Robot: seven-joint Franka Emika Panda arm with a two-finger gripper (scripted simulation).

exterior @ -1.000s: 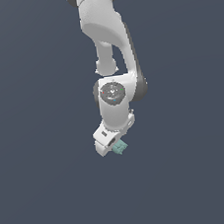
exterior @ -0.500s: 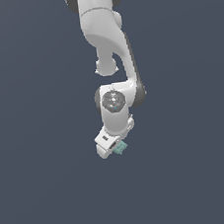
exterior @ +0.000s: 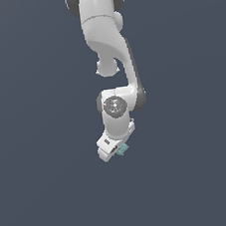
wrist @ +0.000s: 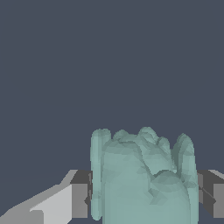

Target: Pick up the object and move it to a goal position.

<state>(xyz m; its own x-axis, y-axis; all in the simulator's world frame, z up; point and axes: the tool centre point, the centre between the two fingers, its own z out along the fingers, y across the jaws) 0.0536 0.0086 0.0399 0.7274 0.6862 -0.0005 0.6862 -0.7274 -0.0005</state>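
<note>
The object (exterior: pixel 122 150) is a small pale teal, blocky chunk. In the exterior view it peeks out beside the white gripper head at the low end of the arm. My gripper (exterior: pixel 115 152) is open around it, and it still rests on the flat grey ground. In the wrist view the object (wrist: pixel 142 179) fills the space between the two fingers, with one dark pad (wrist: pixel 82 199) at one side and the other pad (wrist: pixel 212 192) at the opposite side. Most of the object is hidden by the gripper head in the exterior view.
The white arm (exterior: pixel 110 50) hangs down from the top of the exterior view. Around it there is only plain dark grey ground (exterior: pixel 43 183).
The arm has shifted slightly lower, and the object has stayed in about the same spot. The object is not gripped yet.
</note>
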